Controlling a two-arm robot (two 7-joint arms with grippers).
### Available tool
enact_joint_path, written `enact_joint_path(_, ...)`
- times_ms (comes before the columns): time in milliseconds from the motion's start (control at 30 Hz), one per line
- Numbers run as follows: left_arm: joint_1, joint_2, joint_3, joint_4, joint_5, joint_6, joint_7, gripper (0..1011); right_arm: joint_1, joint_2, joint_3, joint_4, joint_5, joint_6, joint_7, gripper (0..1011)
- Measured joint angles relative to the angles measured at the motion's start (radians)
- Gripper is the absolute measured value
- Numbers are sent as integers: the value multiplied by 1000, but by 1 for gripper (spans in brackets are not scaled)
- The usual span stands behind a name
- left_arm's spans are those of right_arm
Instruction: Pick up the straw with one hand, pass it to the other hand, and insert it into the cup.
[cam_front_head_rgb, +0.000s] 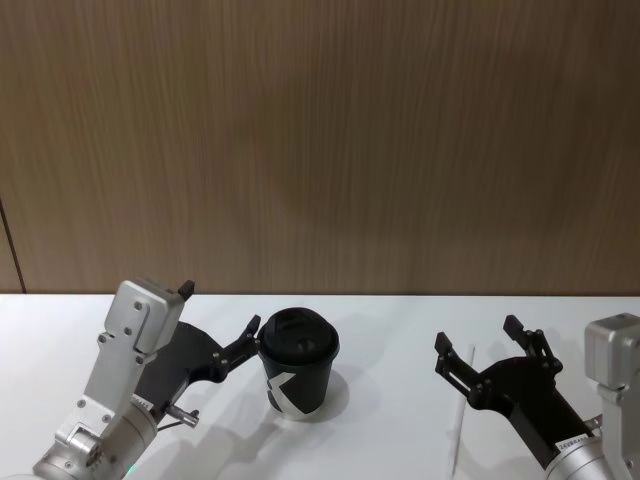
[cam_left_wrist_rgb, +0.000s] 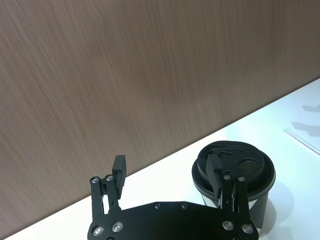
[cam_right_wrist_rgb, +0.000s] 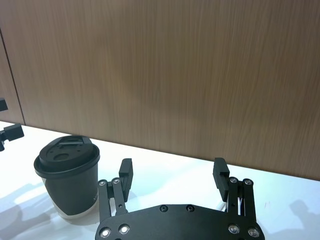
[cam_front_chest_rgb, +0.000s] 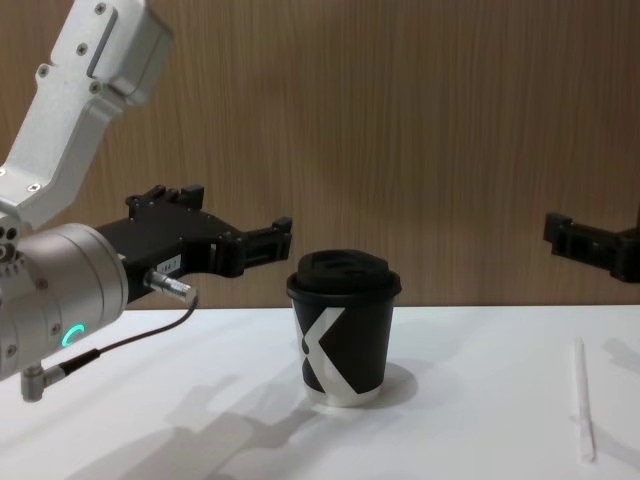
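The black cup (cam_front_head_rgb: 298, 378) with a lid and white K mark stands upright on the white table, also seen as the cup (cam_front_chest_rgb: 345, 335). My left gripper (cam_front_head_rgb: 220, 307), with silver wrist and green ring, hovers open just left of the cup, one finger close to the lid rim (cam_left_wrist_rgb: 235, 167). The white straw (cam_front_head_rgb: 459, 408) lies flat on the table to the cup's right, and shows as the straw (cam_front_chest_rgb: 580, 400). My right gripper (cam_front_head_rgb: 476, 335) hangs open above the straw's far end, nothing between its fingers. Its fingers (cam_right_wrist_rgb: 126, 169) frame the wall, with the cup (cam_right_wrist_rgb: 67, 175) off to one side.
A wood-panelled wall (cam_front_head_rgb: 320, 140) rises right behind the table's far edge. The white tabletop (cam_front_head_rgb: 390, 420) is bare between cup and straw. The left gripper's dark cable (cam_front_chest_rgb: 130, 340) loops low over the table.
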Motion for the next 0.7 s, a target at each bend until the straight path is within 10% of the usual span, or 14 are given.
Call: enact_joint_path(700, 0, 0, 0, 0, 0, 0, 0, 1003, 0, 0, 0, 0, 0, 0, 0, 1001)
